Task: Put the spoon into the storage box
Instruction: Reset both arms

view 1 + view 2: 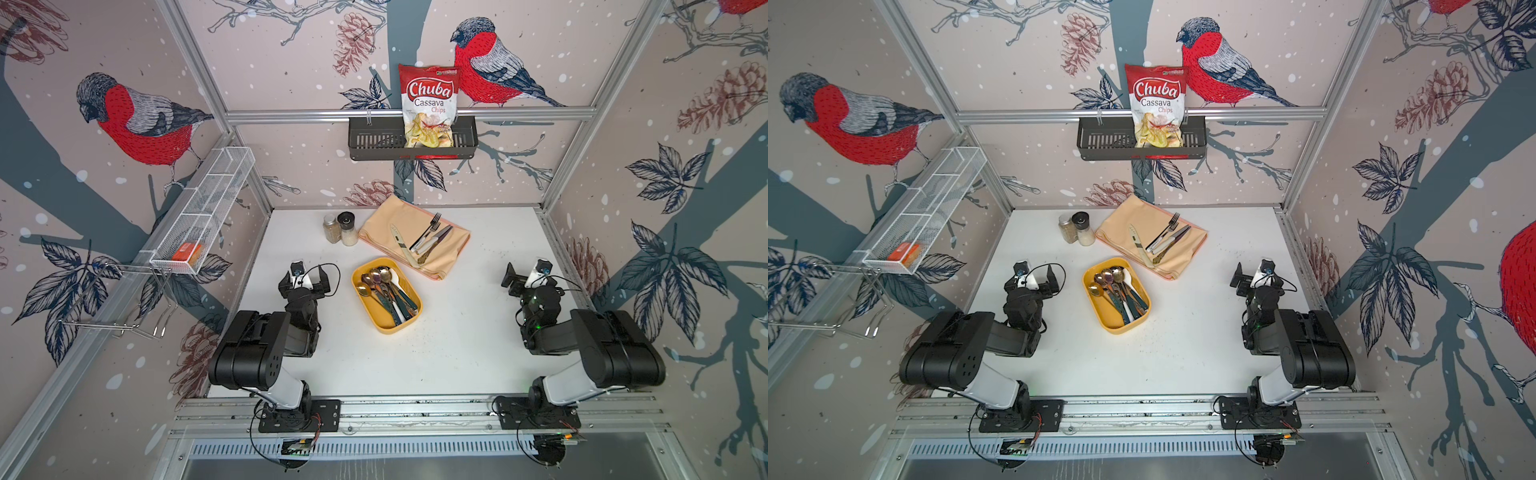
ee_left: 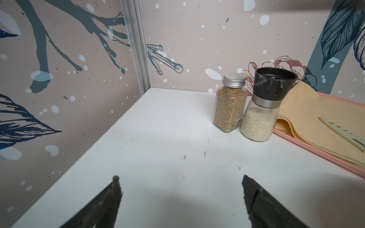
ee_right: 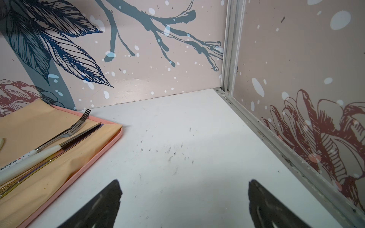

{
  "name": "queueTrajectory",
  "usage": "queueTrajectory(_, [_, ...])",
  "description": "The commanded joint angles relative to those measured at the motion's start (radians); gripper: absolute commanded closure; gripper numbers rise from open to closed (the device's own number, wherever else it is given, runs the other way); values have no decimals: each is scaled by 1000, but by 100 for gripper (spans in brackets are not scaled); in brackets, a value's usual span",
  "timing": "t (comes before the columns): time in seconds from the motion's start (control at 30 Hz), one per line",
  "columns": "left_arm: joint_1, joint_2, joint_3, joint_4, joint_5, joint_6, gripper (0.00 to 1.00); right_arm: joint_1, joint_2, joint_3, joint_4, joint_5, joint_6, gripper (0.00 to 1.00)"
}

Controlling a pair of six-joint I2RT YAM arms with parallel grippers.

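The left end effector hangs just left of the storage box, jaws spread wide with nothing between them. The right end effector sits well to the right of the box, jaws equally wide and holding nothing.

The box is a shallow yellow tray with rounded corners, lying askew near the middle of the white bench. Inside it lies a bundle of spoons, with the bowls crowded at the box's far end and the handles fanning toward its near end. Some bowls are gold, some have a rainbow sheen, and one spoon is white. Most handles are dark teal or black. The exact count cannot be told.

Just beyond the box's far end is a pink tray lined with a peach cloth. On the cloth lie two forks, a white-handled knife, a cream plastic knife and a gold-handled piece whose head is hidden.

Beyond the box to the left, a spice jar and a grinder stand touching.

Farther back, a black shelf basket on the wall holds a chips bag. High to the left of the box, a white wire basket holds an orange packet in its nearest compartment.
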Motion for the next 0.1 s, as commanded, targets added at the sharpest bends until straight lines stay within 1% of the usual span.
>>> queueTrajectory(0.0, [0,0,2,42,-1,2,3,-9,1,4,19,-19,6,0])
queueTrajectory(0.07, [-1,0,2,42,-2,3,3,-9,-6,-6,29,-22,6,0])
